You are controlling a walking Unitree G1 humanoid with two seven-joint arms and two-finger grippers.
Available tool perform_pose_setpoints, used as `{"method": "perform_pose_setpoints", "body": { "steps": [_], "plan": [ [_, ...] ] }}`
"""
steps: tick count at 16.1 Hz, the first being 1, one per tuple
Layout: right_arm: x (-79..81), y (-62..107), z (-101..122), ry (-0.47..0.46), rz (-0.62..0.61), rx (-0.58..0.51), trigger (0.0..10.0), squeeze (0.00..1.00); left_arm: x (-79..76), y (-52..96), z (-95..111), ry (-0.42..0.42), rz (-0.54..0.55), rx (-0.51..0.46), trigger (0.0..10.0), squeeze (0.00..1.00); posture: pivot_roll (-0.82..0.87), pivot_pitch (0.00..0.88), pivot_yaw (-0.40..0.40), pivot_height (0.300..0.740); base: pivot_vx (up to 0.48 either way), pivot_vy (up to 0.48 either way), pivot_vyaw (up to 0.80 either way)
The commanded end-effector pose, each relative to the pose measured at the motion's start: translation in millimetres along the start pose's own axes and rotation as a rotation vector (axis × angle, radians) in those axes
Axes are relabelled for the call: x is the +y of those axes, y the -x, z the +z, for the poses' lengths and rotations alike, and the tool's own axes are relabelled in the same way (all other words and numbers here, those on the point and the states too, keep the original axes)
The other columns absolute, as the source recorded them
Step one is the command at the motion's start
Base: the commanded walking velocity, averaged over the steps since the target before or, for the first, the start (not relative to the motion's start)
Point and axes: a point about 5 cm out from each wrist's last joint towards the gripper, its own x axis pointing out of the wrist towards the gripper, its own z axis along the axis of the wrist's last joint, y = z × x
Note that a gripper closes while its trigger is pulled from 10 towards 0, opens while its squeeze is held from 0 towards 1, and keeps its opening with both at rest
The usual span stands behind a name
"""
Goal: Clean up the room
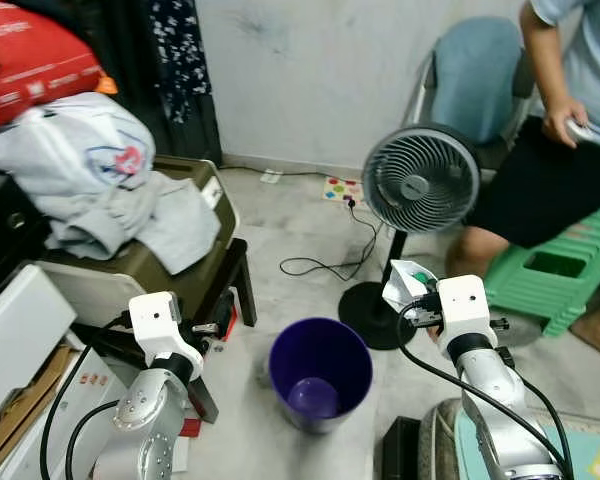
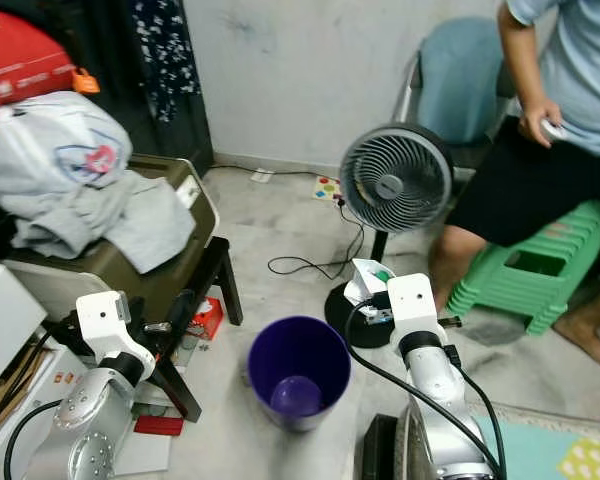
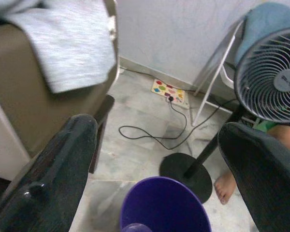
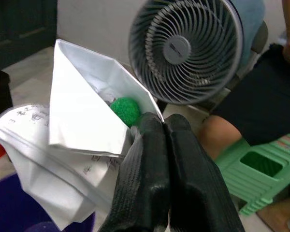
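Paper, white and crumpled [image 4: 82,140], is pinched in the right gripper [image 4: 165,126], whose 2 black fingers [image 4: 145,169] press together on its edge. The right wrist view reveals a green ball [image 4: 125,110] tucked in the fold and printed text on the sheet; the head views show the ball peeking out of a white scrap held right of the purple bin [image 1: 320,372], near the fan [image 1: 420,180]. Left gripper [image 3: 159,164] hangs left of the bin, fingers spread wide. A person [image 1: 570,120] sits behind on a green stool [image 1: 560,265].
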Motion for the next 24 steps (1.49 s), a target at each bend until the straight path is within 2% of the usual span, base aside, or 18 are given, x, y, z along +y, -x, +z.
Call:
{"method": "perform_pose_setpoints", "body": {
  "steps": [1,4,18,22,24],
  "plan": [
    [-0.2,-1.0,3.2,-0.008,-0.006,-0.011,10.0,0.0,2.8,0.8,2.7,-0.013,0.01,-0.004,10.0,0.0,-0.06,0.0,0.022,0.74,-0.247,0.289,0.0],
    [0.0,-1.5,2.9,-0.006,-0.003,-0.009,10.0,0.0,2.8,0.9,2.4,-0.013,0.013,-0.003,10.0,0.0,-0.06,0.0,0.021,0.74,-0.08,0.281,0.0],
    [2.9,-2.6,1.9,0.004,0.008,-0.013,10.0,0.0,0.2,1.8,2.4,-0.015,-0.024,-0.014,10.0,0.0,-0.05,0.0,0.019,0.74,0.0,0.0,0.0],
    [14.4,-6.6,2.1,0.025,0.033,-0.014,10.0,0.0,-0.1,1.4,-2.6,-0.022,-0.033,0.0,10.0,0.0,-0.05,0.0,0.02,0.74,0.0,0.0,0.0],
    [25.3,-11.7,-5.5,0.027,0.077,0.046,10.0,0.0,2.2,-3.0,-9.6,-0.02,-0.033,0.039,10.0,0.0,-0.06,0.0,0.031,0.74,0.0,0.0,0.0]
  ]
}}
